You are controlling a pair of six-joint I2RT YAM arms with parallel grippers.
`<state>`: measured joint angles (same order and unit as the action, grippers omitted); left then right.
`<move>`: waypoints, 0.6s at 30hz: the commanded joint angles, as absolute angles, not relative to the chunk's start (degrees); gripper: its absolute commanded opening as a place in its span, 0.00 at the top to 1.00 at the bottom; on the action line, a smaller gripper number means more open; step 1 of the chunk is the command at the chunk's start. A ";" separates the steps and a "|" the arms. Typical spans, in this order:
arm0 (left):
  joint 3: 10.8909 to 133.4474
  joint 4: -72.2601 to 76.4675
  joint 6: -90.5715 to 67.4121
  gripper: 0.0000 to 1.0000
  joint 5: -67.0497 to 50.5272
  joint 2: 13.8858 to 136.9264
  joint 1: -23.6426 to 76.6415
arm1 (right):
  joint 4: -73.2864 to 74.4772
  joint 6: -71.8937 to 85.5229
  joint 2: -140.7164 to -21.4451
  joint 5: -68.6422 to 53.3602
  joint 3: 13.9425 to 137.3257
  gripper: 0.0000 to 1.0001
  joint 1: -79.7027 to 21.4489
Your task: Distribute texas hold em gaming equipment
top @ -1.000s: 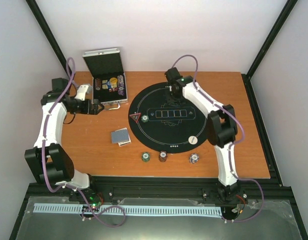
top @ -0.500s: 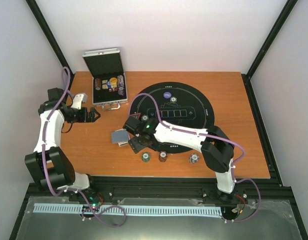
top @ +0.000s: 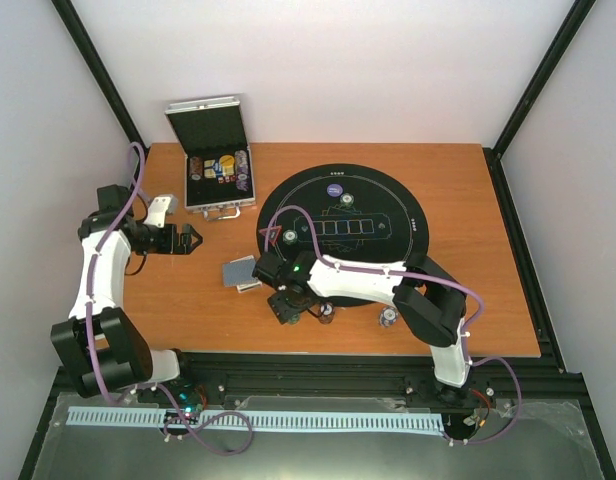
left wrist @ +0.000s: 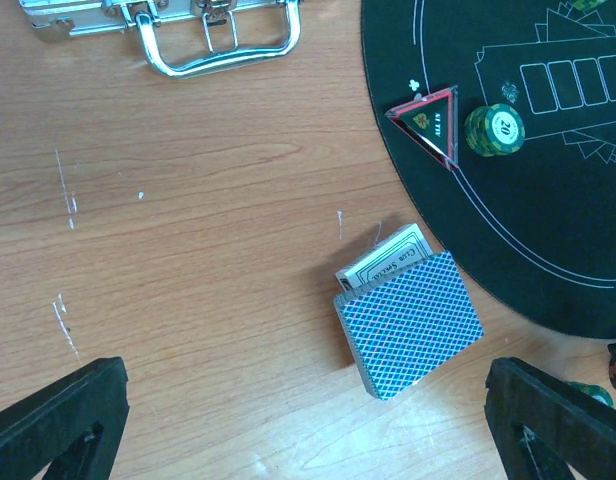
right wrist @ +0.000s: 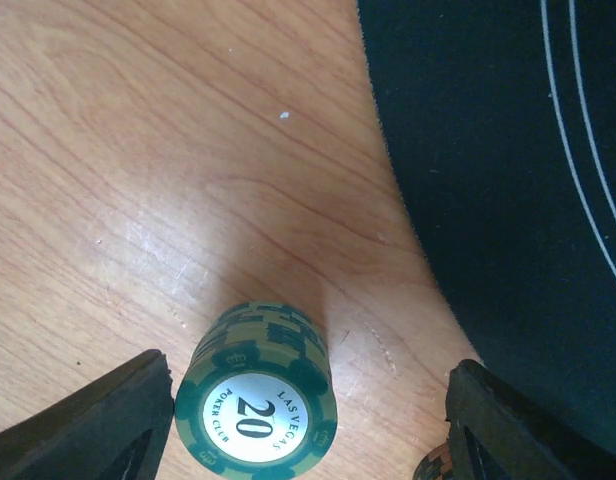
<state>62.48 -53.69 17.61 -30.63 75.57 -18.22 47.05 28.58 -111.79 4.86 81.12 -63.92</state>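
Two tools, both released. Right tool: jaws spread astride the green "20" chip stack, which stands on the bare worktop just off the black felt mat. It is probably lined up to grasp the stack for dealing out. Left tool: jaws wide, holding nothing, hovering above bare wood to the left of the blue-backed card deck, seemingly on standby. Red triangle marker and green "20" chips sit just beside each other at the mat's edge. Silver case stands open at the rear.

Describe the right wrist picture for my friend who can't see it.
A green chip stack marked 20 stands on the wooden table, inside the open right gripper. A black mat fills the right side.
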 commanded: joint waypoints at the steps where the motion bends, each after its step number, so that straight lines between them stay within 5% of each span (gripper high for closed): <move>1: 64.60 -54.23 19.11 0.00 -31.37 74.44 -18.28 | 45.79 29.58 -113.11 4.43 80.82 0.27 -64.99; 18: 67.10 -54.77 18.46 0.00 -30.98 75.57 -18.28 | 45.15 29.42 -115.14 4.01 81.19 0.56 -66.10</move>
